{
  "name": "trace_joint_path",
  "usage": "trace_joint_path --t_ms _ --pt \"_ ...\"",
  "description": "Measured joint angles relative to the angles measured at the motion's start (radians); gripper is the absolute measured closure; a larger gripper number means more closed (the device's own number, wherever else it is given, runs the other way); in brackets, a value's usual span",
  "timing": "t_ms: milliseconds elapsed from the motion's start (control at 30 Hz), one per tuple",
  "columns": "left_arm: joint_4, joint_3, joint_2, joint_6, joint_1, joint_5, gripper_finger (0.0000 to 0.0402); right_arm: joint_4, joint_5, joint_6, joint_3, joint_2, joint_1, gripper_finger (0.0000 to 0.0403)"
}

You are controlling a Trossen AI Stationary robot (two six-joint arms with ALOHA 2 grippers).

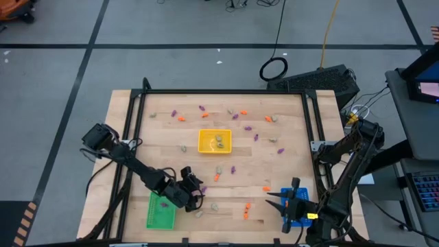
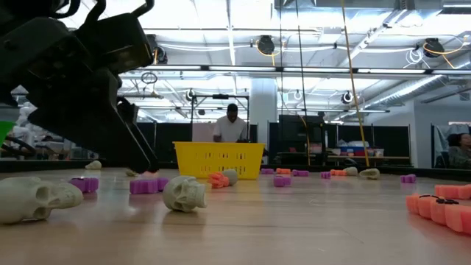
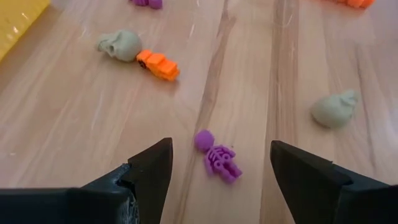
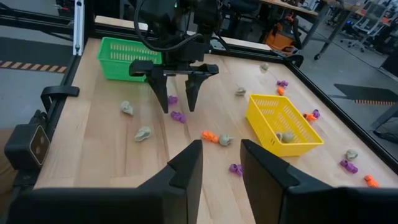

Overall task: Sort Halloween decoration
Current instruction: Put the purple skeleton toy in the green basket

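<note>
Straddling a purple skeleton (image 3: 219,158), the left pincer (image 3: 217,168) gapes wide (its arm cut off below), touching nothing.

No readable text anywhere: no labels, brand marks, numbers or signs to make out on the worktop (image 1: 288,154), the trays, the arms or the trinkets. Room behind in the low view has nothing legible either, and the screen at the edge of the high view is too small to read.
</note>
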Motion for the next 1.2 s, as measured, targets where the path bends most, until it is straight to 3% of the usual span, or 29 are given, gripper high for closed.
trace_joint_path --t_ms 967,1200 --pt "0.059 0.000 0.061 0.000 0.000 0.001 0.0132 0.000 0.003 0.000 0.000 0.000 0.000 0.0309" --pt "0.074 0.001 0.084 0.014 0.000 -0.021 0.0177 0.000 0.003 0.000 0.000 0.000 0.000 0.0309"
